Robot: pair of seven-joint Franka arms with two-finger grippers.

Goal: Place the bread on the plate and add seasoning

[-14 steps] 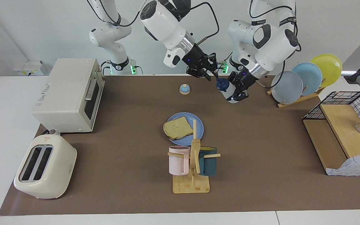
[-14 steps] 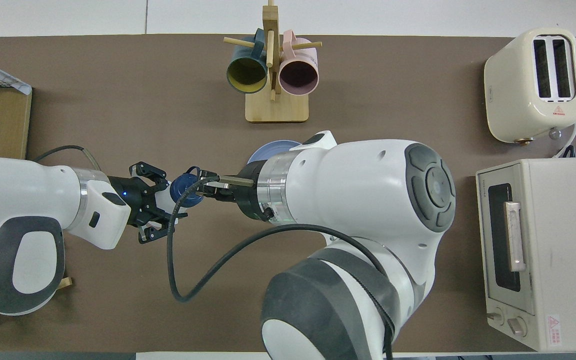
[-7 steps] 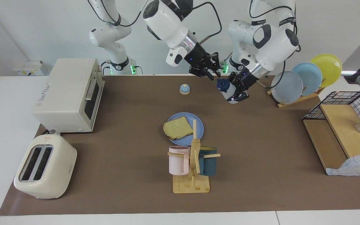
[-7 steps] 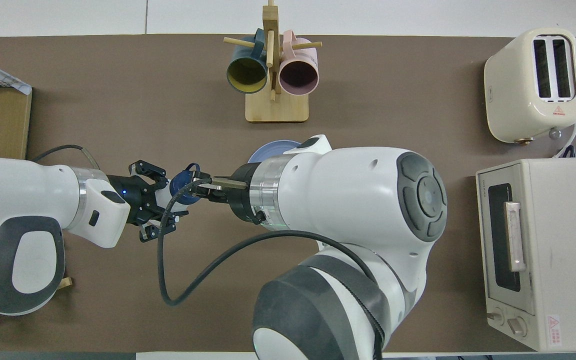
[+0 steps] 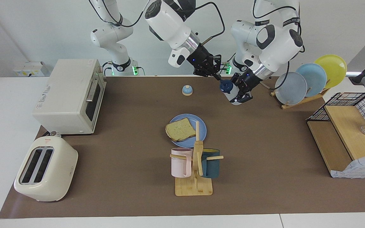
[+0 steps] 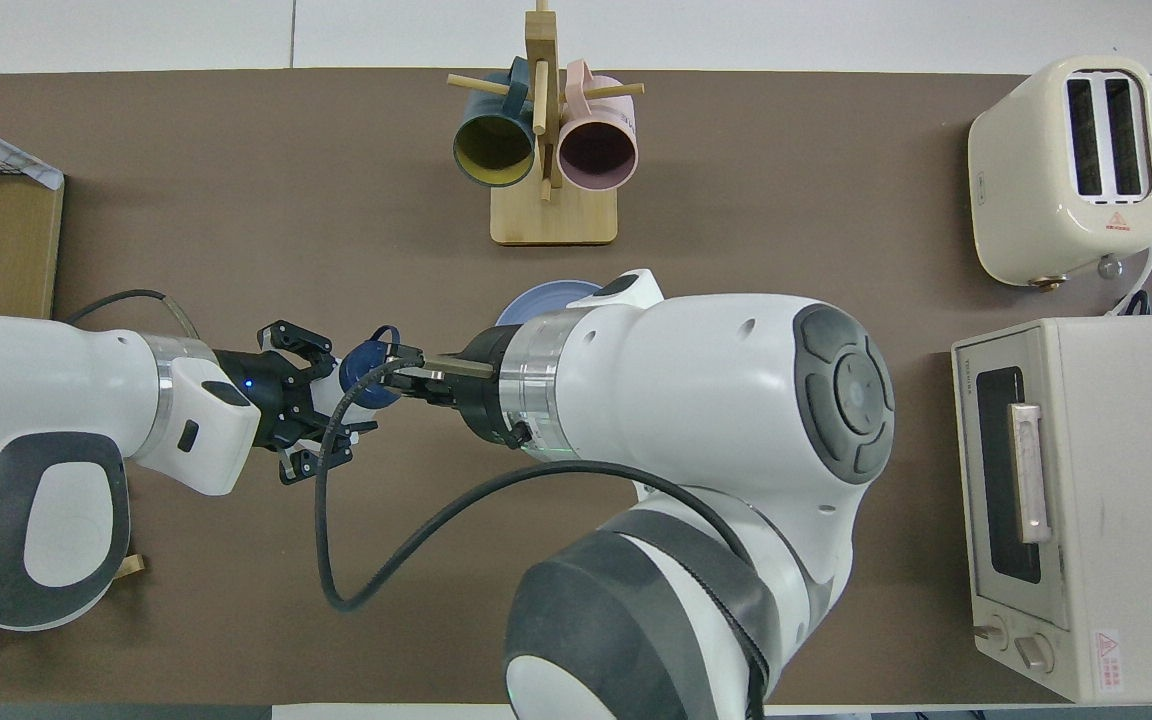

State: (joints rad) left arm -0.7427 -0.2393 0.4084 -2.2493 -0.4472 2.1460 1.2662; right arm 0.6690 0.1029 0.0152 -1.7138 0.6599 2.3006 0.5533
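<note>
The bread lies on the blue plate in the middle of the table, on the side toward the right arm's end; in the overhead view only the plate's rim shows past the right arm. My left gripper is shut on the seasoning bottle and holds it tilted in the air, near the robots' edge of the table. It also shows in the overhead view, where the bottle's navy cap points at the right gripper. My right gripper has its tips at the cap.
A small blue-domed bell stands nearer to the robots than the plate. The mug rack stands just farther out. The toaster oven and toaster are at the right arm's end. The plate rack and wire shelf are at the left arm's end.
My right gripper has closed at the bottle's cap. The left gripper and the bottle have hardly moved.
</note>
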